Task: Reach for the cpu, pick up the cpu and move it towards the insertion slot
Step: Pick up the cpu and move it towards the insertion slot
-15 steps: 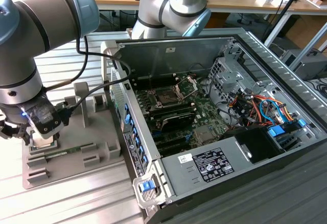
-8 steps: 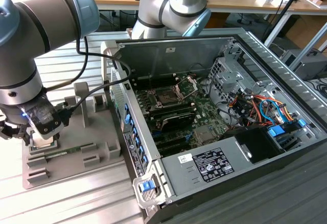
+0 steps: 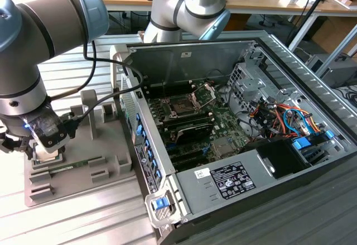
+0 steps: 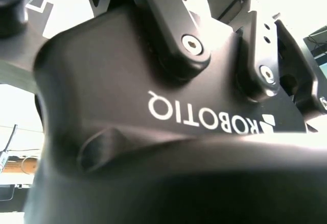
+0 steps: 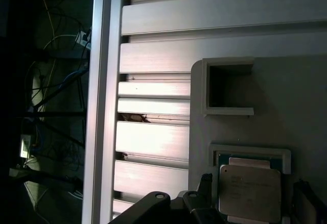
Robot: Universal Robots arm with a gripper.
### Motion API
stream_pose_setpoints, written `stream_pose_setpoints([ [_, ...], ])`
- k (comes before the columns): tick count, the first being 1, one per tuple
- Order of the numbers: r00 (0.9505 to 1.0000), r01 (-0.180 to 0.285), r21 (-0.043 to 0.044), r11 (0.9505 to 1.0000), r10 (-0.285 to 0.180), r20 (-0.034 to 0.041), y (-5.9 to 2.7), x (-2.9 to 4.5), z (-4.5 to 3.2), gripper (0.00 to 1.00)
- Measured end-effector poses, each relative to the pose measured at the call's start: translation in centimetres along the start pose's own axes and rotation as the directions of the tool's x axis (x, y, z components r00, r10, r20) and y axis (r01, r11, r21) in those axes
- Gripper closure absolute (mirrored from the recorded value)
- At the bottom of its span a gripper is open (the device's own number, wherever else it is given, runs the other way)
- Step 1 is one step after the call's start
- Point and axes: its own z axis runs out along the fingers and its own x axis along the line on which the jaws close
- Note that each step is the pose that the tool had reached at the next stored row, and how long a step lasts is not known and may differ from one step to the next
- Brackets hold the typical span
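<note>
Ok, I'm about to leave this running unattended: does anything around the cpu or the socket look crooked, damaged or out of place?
Nothing stands out. The cpu lies flat and square in its nest on the grey fixture, with the end effector low over it. The insertion slot looks intact.

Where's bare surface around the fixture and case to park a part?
Free: the slatted table on the near side of the grey fixture, and the dark ribbed strip at the exterior view's right of the case. Crowded: the fixture, with the gripper at the cpu, and the case interior, full of boards and cables.
</note>
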Motion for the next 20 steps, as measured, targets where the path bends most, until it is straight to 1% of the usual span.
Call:
stream_pose_setpoints([
  [20, 1.0, 0.0, 0.0, 1.0, 0.0, 0.0, -0.02, 0.0, 0.37, 0.33],
])
